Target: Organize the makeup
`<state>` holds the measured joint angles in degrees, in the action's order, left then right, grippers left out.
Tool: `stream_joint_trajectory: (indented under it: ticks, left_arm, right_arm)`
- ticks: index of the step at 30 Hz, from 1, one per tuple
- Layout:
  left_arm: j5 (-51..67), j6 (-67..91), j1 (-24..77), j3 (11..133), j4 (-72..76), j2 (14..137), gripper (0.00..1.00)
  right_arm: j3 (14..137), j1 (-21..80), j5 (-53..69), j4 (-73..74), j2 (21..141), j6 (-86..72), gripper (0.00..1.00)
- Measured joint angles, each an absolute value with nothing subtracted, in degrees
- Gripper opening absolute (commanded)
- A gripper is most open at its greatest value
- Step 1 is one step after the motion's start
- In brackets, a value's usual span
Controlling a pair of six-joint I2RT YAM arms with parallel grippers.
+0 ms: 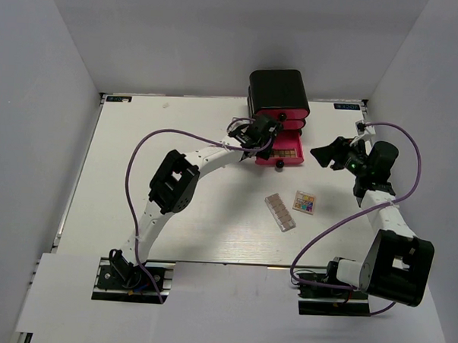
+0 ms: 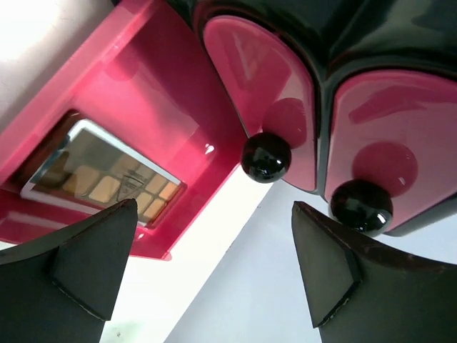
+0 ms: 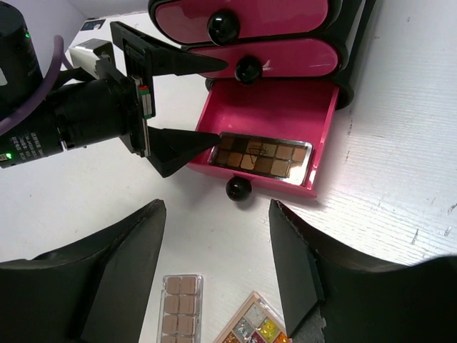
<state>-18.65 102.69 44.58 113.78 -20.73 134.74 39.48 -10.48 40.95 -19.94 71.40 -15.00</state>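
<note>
**Top view:** Three palettes and one black box (image 1: 278,90) with pink drawers are showing. The brown rectangular palette (image 1: 288,153) is lying in the pulled-out bottom drawer (image 1: 266,160) at upper centre. The clear pinkish palette (image 1: 280,212) and the small square multicolour palette (image 1: 304,203) are lying just beside each other on the white table (image 1: 178,124), right of centre. The left arm is arching up from the lower left, with the left gripper (image 1: 262,135) over the drawer's left end. The right gripper (image 1: 328,154) is hovering to the right of the drawer, its arm bent.

**Left wrist view:** Two dark fingers (image 2: 93,257) are standing wide apart and gripping nothing. One palette of tan and brown squares is lying in the glossy pink drawer at left. Two black round knobs (image 2: 265,157) are sitting on the closed drawer fronts.

**Right wrist view:** Three knobs and three palettes are visible. The right gripper's fingers (image 3: 107,279) are spread and empty. The left gripper's lower finger is pointing at the brown palette's left end, though contact cannot be told. The clear and multicolour palettes are lying at the bottom edge.
</note>
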Motion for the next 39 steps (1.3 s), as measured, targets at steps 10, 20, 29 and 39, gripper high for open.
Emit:
stream_joint_trajectory:
  ticks: [10, 20, 29, 39]
  left_arm:
    - [-18.85, 96.07, 45.34, 99.26, -19.05, 123.44, 0.98]
    - [-25.36, 84.66, 44.73, 53.63, -7.33, 76.47, 0.98]
    - [-26.81, 75.64, 44.69, 32.88, 0.93, 55.33, 0.98]
    - [-25.56, 72.77, 44.69, 28.38, 1.50, 48.53, 0.98]
  right_arm:
    - [39.81, -10.09, 55.99, -16.08, 71.31, -1.61, 0.84]
    - [48.10, 0.03, 59.40, 24.62, 75.85, 40.18, 0.89]
    - [48.10, 11.68, 40.42, 30.17, 76.55, 36.58, 0.85]
    - [48.71, 22.44, 22.59, 29.69, 84.44, 19.75, 0.89]
